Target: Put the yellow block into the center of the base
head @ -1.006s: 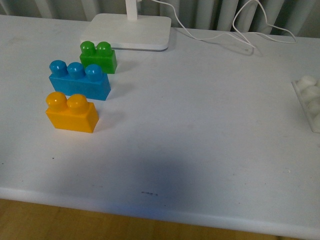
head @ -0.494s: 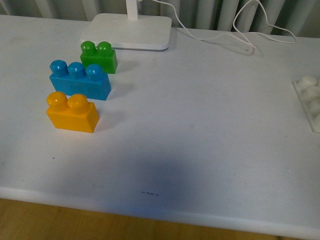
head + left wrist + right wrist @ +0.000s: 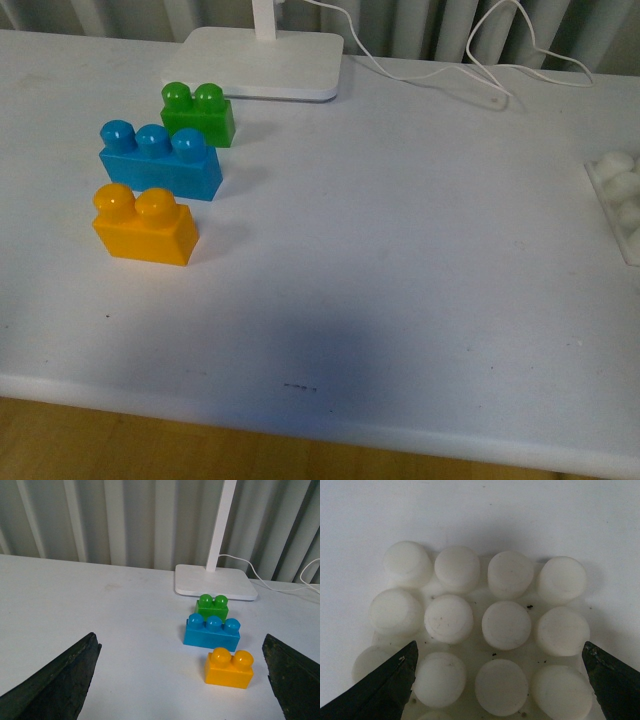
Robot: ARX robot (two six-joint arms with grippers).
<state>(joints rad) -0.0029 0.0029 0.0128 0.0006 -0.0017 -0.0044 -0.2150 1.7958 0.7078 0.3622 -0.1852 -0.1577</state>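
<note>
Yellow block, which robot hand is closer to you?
Left, probably. The left hand is open toward the yellow block, which lies ahead of it. The right hand hangs just above the base, far across the table from the block.

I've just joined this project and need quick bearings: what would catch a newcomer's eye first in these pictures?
Three bright bricks stand out on the left side of the white table: the green brick nearest the lamp foot, the blue brick next, and the yellow block closest to the robot. At the front view's far right edge sits the white studded base, which also fills the right wrist view, framed by the open right gripper.
</note>
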